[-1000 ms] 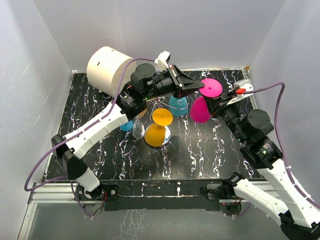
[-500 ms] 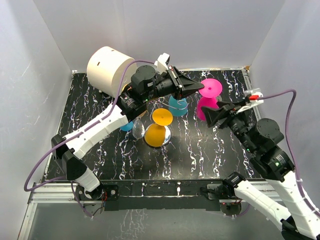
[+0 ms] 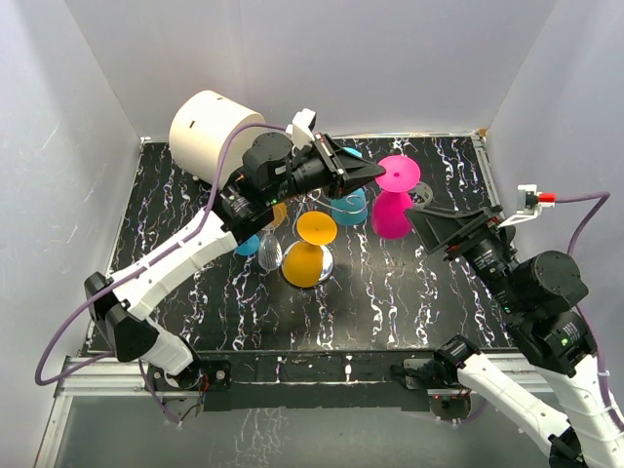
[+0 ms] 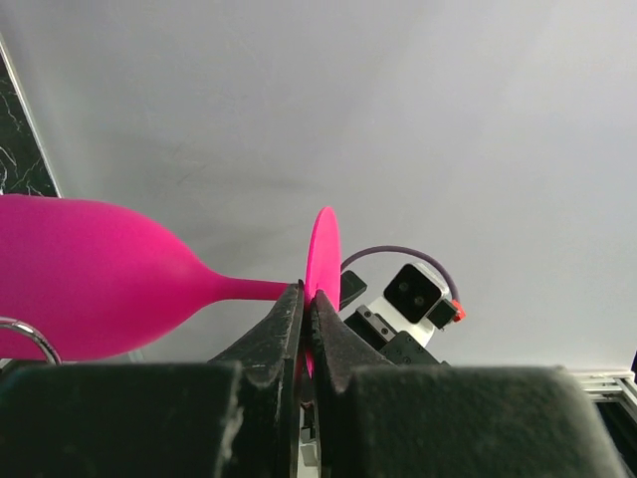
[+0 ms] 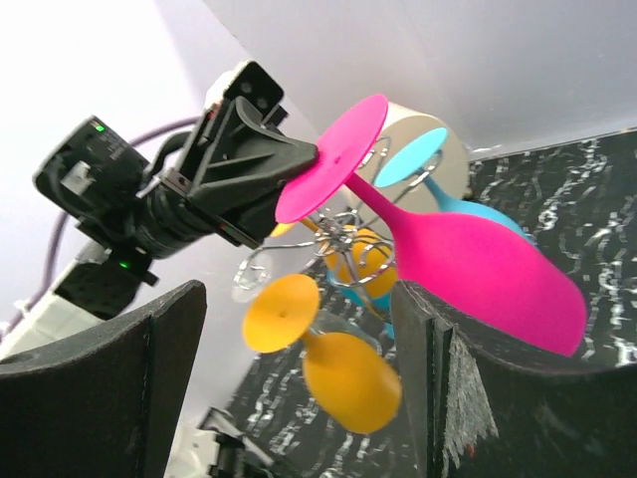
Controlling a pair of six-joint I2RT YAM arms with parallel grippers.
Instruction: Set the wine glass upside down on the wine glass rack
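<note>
The pink wine glass (image 3: 393, 216) hangs upside down, foot on top and bowl below. My left gripper (image 3: 378, 172) is shut on the rim of its flat foot; the left wrist view shows the pads (image 4: 289, 309) pinching the disc, with the bowl (image 4: 90, 284) to the left. The glass's stem (image 5: 370, 204) runs past the silver wire curls of the wine glass rack (image 5: 338, 237); whether it rests in one I cannot tell. My right gripper (image 3: 421, 222) stands open to the right of the bowl (image 5: 478, 269), apart from it. The rack's chrome base (image 3: 323, 267) is mostly hidden.
An orange glass (image 3: 308, 255), a teal glass (image 3: 348, 207), a blue one (image 3: 247, 244) and a clear one (image 3: 270, 253) hang around the rack. A big cream cylinder (image 3: 210, 127) stands at the back left. White walls close in the black marbled table (image 3: 390, 302).
My right gripper has opened, let go of the pink stem and drawn back to the right. The left gripper has kept its hold on the foot, and the glass hangs more upright.
</note>
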